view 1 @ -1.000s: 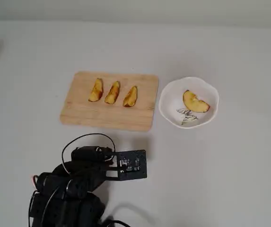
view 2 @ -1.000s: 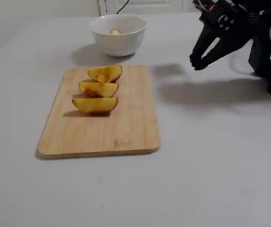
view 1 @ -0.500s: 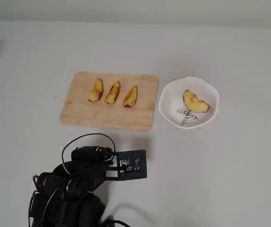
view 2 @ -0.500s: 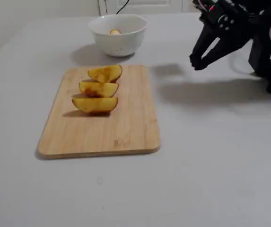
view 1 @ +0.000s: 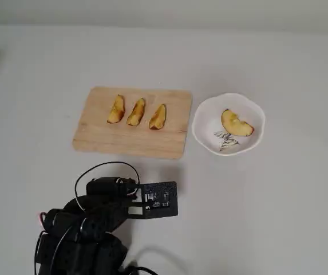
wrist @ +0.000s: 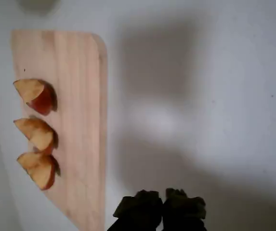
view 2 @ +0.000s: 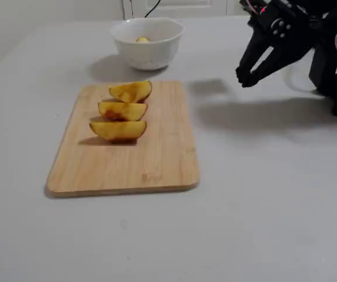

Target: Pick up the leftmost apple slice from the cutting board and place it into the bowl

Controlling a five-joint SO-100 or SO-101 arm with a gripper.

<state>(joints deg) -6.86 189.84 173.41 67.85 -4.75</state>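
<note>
The broad apple wedge [view 1: 236, 124] with browned flesh lies inside the white scalloped bowl [view 1: 207, 112], right of the cutting board [view 1: 98, 137] in the overhead view. In the fixed view only its top [view 2: 142, 39] shows over the bowl's rim [view 2: 147, 26]. Three narrower yellow slices [view 1: 135, 112] lie in a row on the board [view 2: 156, 158]. My gripper [view 2: 244, 76] is shut and empty. It hangs above the bare table beside the board, apart from the bowl. In the wrist view its dark fingertips [wrist: 145, 209] touch at the bottom edge, with the board [wrist: 82, 96] on the left.
My arm and its cables [view 1: 95, 217] fill the lower left of the overhead view, with the wrist camera mount [view 1: 159, 200] just below the board. The grey table [view 1: 278, 217] is bare around the board and the bowl.
</note>
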